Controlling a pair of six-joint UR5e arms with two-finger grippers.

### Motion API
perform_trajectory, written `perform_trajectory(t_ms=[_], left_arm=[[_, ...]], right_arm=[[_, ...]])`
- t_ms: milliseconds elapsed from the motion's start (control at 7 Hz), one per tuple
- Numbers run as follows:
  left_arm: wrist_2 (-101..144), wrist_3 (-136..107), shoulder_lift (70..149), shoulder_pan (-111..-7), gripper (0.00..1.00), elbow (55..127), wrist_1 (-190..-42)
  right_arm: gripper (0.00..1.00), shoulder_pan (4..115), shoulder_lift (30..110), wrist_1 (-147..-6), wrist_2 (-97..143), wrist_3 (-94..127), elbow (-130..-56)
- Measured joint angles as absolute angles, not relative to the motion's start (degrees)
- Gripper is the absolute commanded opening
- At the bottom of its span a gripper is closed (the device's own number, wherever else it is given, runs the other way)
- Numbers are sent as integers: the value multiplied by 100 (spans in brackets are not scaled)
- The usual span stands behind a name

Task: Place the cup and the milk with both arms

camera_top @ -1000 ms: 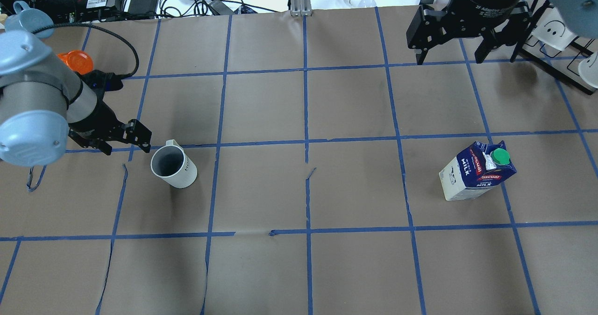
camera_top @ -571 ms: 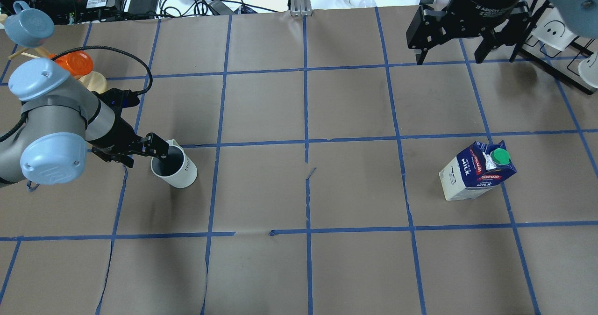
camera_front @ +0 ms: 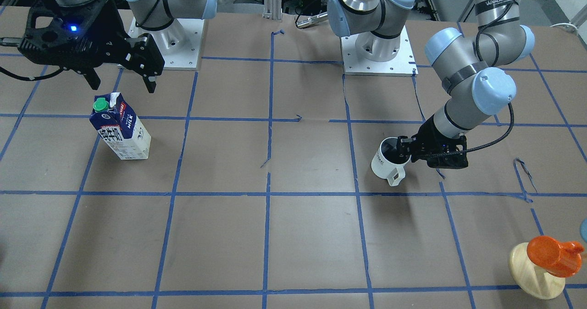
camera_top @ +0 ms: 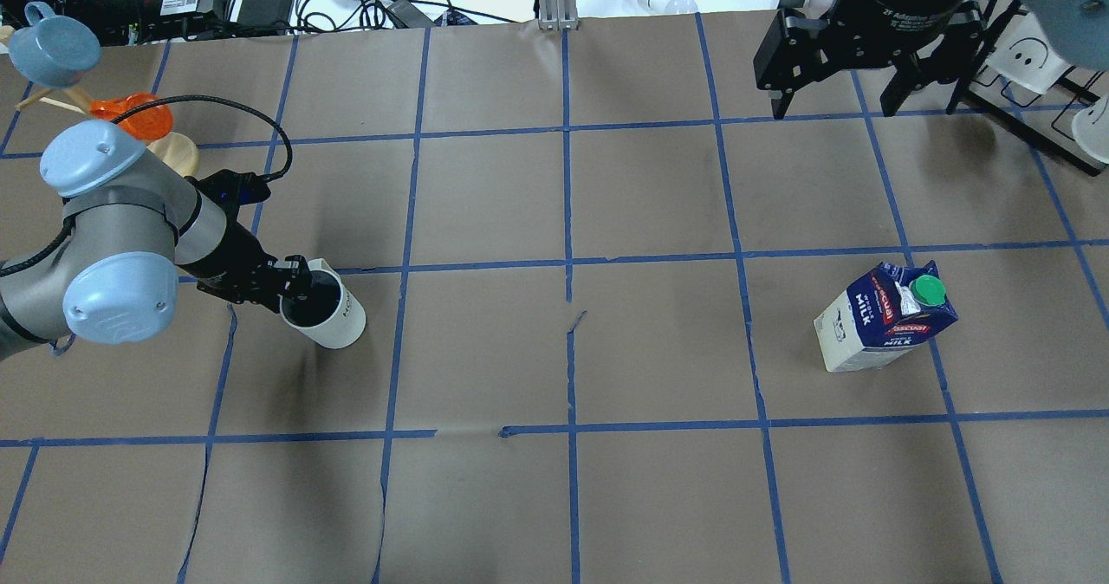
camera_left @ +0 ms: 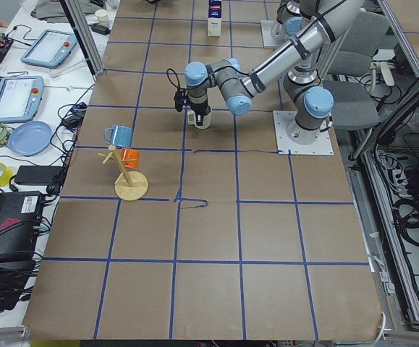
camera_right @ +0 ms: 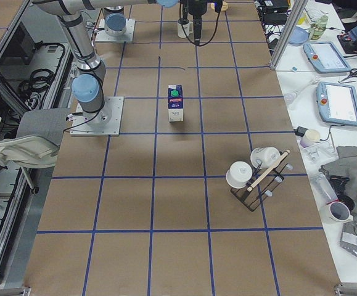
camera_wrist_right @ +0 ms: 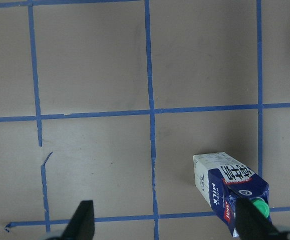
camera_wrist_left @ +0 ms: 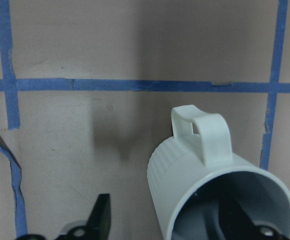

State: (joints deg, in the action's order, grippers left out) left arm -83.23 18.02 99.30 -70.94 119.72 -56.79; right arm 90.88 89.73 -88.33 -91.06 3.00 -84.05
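Observation:
The white cup (camera_top: pixel 333 317) stands upright on the brown paper at the left, its handle toward the far side. My left gripper (camera_top: pixel 295 284) is open and straddles the cup's near-left wall, one finger inside the cup and one outside. The left wrist view shows the cup (camera_wrist_left: pixel 200 165) with a clear gap between the outer finger (camera_wrist_left: pixel 102 216) and the wall. The milk (camera_top: pixel 875 328) stands upright at the right, but at the left in the front view (camera_front: pixel 121 132). My right gripper (camera_top: pixel 832 103) is open and empty, high above the table and beyond the milk; its wrist view shows the carton (camera_wrist_right: pixel 230 190) below.
A pale wooden stand with an orange cup (camera_top: pixel 143 120) and a blue cup (camera_top: pixel 52 47) is just behind my left arm. A black rack with white mugs (camera_top: pixel 1040 64) is at the back right. Cables and gear lie along the far edge.
My left gripper has moved right to the cup, and one finger now sits inside its rim. The cup, the milk and the right arm have not moved.

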Motion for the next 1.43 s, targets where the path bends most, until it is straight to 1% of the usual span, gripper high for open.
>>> perform_trajectory(t_ms=[143, 429, 571, 857, 1000, 1429], left_arm=[[-8340, 1763, 9939, -7098, 3, 11969, -5670], [-8366, 1354, 9890, -7168, 2, 11865, -5664], [-8451, 920, 9847, -7356, 2, 11633, -5730], [-8621, -444, 10047, -8158, 2, 10567, -6242], [-8617, -1098, 10293, -8514, 2, 10044, -6440], [-8615, -2876, 11330, -9448, 2, 8719, -6511]], right_arm=[[100, 9088, 8973, -8831, -9105, 301, -8406], [100, 9088, 8973, -8831, -9105, 301, -8403], [100, 9088, 8974, -8831, -9105, 301, -8400], [100, 9088, 8974, -8829, -9101, 307, -8405], [100, 9088, 8970, -8836, -9094, 307, -8418], [100, 9016, 8927, -8832, -9104, 260, -8460]])
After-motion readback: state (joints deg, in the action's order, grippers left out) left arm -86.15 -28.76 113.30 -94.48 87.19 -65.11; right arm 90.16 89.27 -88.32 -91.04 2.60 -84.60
